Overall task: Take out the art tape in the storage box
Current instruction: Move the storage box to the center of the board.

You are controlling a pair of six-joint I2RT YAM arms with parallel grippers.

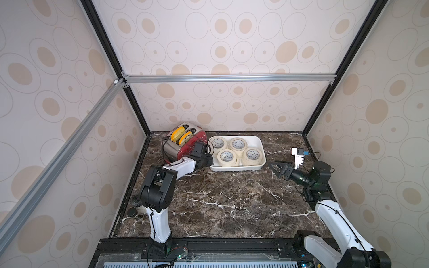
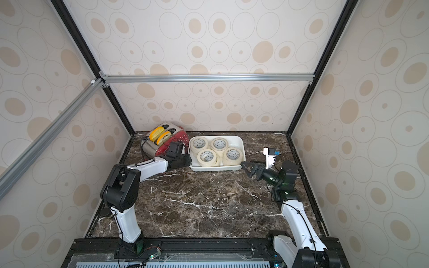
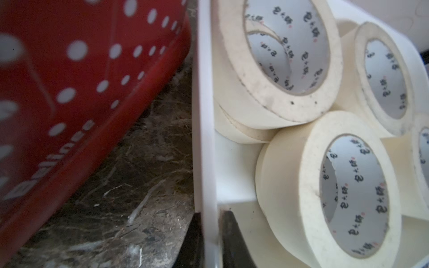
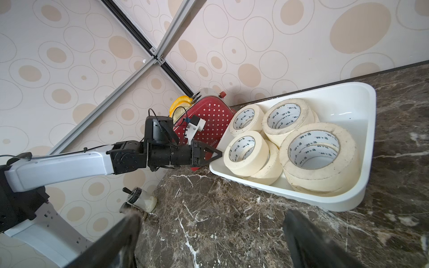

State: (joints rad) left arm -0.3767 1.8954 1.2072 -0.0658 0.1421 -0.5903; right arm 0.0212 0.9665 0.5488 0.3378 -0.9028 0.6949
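White storage box (image 3: 204, 116) wall between left gripper (image 4: 217, 155) jaws

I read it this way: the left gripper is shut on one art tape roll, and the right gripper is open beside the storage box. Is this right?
Not quite. The left gripper is shut on the side wall of the storage box, not on an art tape roll. The left wrist view shows the white wall between its two fingers. The right gripper is indeed open beside the box.
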